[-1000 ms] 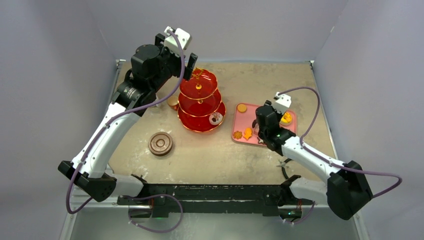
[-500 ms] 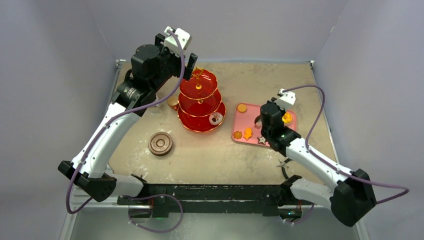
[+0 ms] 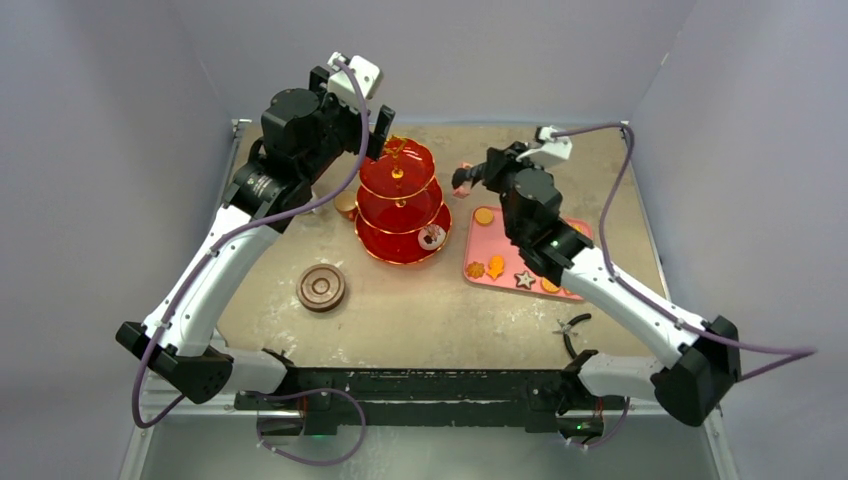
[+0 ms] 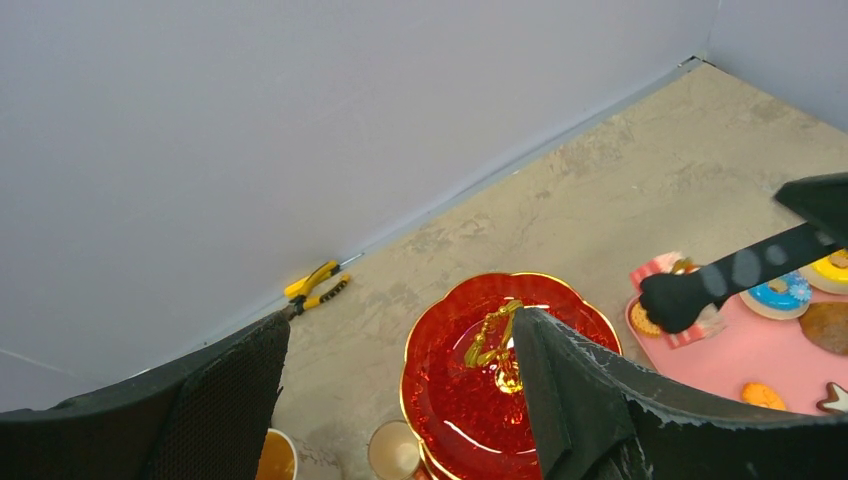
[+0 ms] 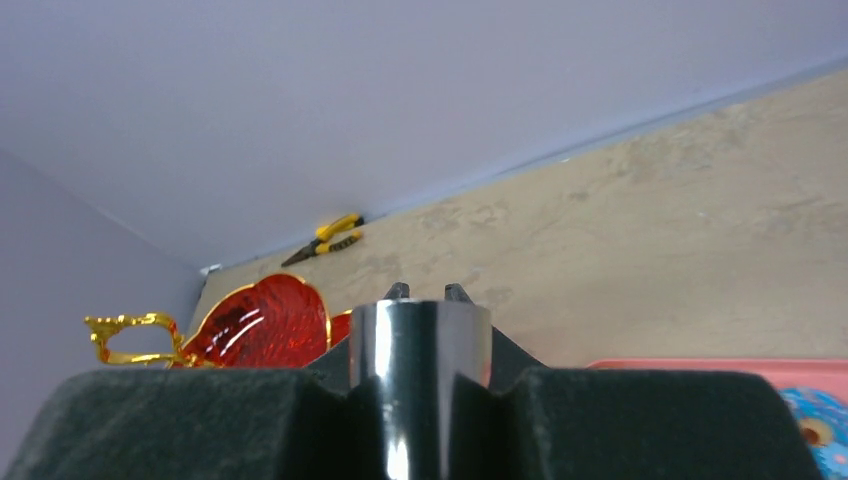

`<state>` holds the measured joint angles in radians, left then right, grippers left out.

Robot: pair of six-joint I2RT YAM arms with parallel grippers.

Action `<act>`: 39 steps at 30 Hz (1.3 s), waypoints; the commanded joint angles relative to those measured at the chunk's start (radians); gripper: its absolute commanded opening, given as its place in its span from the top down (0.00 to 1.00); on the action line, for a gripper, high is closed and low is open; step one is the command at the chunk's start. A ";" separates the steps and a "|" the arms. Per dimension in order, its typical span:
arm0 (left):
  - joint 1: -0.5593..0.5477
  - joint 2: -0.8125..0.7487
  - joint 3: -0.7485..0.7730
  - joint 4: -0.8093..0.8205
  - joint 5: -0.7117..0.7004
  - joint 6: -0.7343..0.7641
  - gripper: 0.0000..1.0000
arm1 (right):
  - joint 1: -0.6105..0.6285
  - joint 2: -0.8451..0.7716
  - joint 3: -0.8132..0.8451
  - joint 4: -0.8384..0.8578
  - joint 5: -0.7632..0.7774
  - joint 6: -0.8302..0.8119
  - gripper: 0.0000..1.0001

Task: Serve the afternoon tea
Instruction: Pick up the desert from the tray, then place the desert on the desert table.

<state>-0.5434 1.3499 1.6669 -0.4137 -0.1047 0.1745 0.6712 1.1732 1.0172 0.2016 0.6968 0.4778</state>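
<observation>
Pastry in tongs, held up beside the red stand
The right tool is pinching the tongs, whose tips grip the pink-wrapped pastry in the air, between the stand's upper tiers and the pink tray. The left tool hangs spread above the stand, the gold handle below its fingers.

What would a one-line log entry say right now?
left gripper: open above stand handle | right gripper: shut on tongs | tongs: hold pink pastry aloft beside stand
</observation>
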 commanded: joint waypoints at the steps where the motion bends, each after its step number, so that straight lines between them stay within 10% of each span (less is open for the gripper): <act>1: 0.007 -0.018 0.046 0.006 -0.003 -0.022 0.19 | 0.027 0.084 0.071 0.091 -0.065 -0.004 0.95; 16: 0.007 -0.021 0.041 0.012 -0.006 -0.019 0.19 | 0.067 0.276 0.168 0.148 -0.106 0.019 0.93; 39: 0.007 -0.017 0.057 0.008 -0.007 -0.021 0.19 | 0.082 0.285 0.127 0.134 -0.102 0.021 0.62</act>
<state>-0.5434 1.3499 1.6814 -0.4206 -0.1078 0.1741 0.7464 1.5028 1.1496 0.2855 0.5838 0.4969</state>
